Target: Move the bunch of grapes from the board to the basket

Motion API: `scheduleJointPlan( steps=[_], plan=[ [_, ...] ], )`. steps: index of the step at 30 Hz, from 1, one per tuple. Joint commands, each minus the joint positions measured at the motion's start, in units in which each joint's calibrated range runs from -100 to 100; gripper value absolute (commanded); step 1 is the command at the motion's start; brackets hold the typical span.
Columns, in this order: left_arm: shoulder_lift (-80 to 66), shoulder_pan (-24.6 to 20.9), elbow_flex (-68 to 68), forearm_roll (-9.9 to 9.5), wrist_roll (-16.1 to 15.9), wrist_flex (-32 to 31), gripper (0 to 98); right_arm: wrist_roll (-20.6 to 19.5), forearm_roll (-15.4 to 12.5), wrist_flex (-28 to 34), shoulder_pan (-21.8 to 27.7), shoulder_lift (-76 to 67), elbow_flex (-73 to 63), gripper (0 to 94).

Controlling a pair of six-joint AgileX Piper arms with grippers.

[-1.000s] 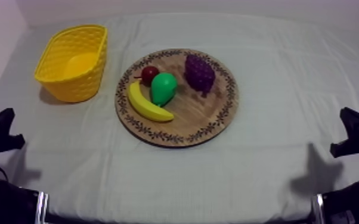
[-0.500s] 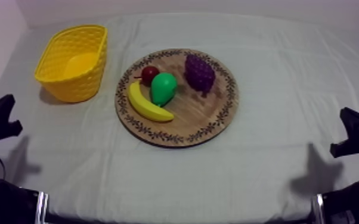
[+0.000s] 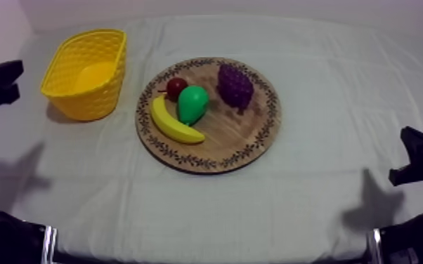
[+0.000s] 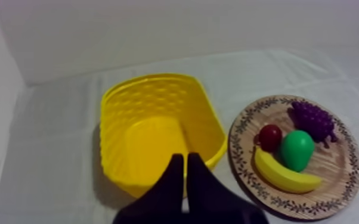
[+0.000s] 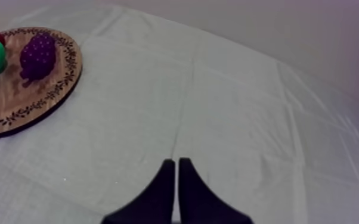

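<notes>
With both the left gripper (image 4: 185, 158) and right gripper (image 5: 176, 161) pinched shut and empty, the grapes (image 3: 235, 86) sat at one o'clock on the board (image 3: 228, 139), where a wide grab might nudge the pear (image 3: 192, 104) close at their eight o'clock.

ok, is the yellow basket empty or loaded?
Empty. The left wrist view looks into the yellow basket and shows bare yellow floor; the bunch of grapes lies on the wooden board, next to the pear.
</notes>
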Motion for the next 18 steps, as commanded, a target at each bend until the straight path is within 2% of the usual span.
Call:
scheduleJointPlan(
  steps=[1, 5, 9, 13, 18],
  plan=[
    [7.97, 1.45, -8.29, 0.13, -0.59, 2.92, 0.0, -0.01, -0.02, -0.06, -0.01, 0.0, -0.01, 0.5],
    [15.26, 3.93, -13.83, -0.04, -1.09, 4.6, 0.0, -0.02, -0.02, -0.06, -0.03, 0.0, -0.01, 0.5],
    [20.98, 5.24, -16.8, 0.81, -2.69, 4.53, 0.0, -0.01, -0.02, -0.06, -0.07, 0.0, -0.01, 0.5],
    [25.85, 6.28, -20.06, 2.96, -6.06, 4.77, 0.0, -0.03, -0.02, -0.06, -0.08, 0.0, -0.01, 0.5],
    [30.26, 7.11, -25.35, 5.67, -10.27, 8.3, 0.0, -0.01, -0.02, -0.06, -0.08, 0.0, -0.01, 0.5]
  ],
)
